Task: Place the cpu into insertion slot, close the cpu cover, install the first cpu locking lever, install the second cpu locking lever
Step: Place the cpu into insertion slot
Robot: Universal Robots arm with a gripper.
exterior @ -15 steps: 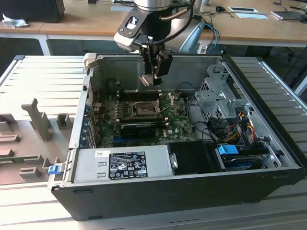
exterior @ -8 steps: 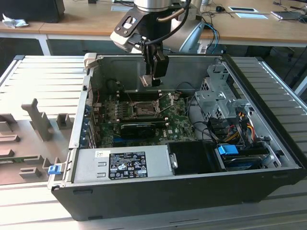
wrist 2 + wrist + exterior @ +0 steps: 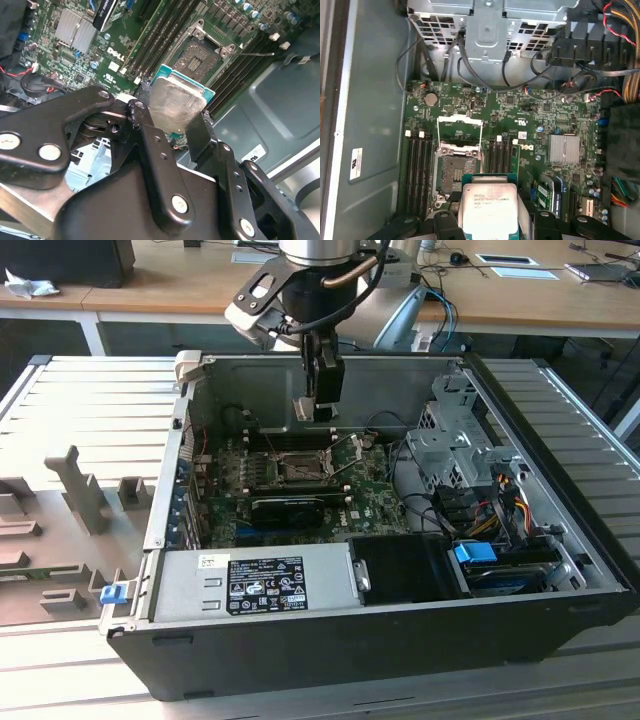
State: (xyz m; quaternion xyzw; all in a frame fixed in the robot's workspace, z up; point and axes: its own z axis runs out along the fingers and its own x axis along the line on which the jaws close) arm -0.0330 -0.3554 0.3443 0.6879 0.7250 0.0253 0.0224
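My gripper (image 3: pixel 318 405) hangs inside the open computer case, shut on the cpu (image 3: pixel 303 408), a small square chip with a silver-grey top. In both wrist views the cpu (image 3: pixel 175 102) (image 3: pixel 487 210) sits flat between the black fingers (image 3: pixel 150 145), above the green motherboard and a little off to one side of the insertion slot (image 3: pixel 455 175) (image 3: pixel 200 55). The slot is bare and uncovered. The cpu cover (image 3: pixel 460 120), a thin silvery frame, stands swung open at the slot's edge nearest the drive cage. Thin wire levers (image 3: pixel 481 140) run along its sides, raised.
Memory slots (image 3: pixel 417 170) flank the socket on both sides. A long black card (image 3: pixel 295 505) lies across the board in front of it. A silver heatsink (image 3: pixel 564 149), a metal drive cage (image 3: pixel 450 445), cable bundles (image 3: pixel 500 500) and the power supply (image 3: pixel 260 580) fill the case.
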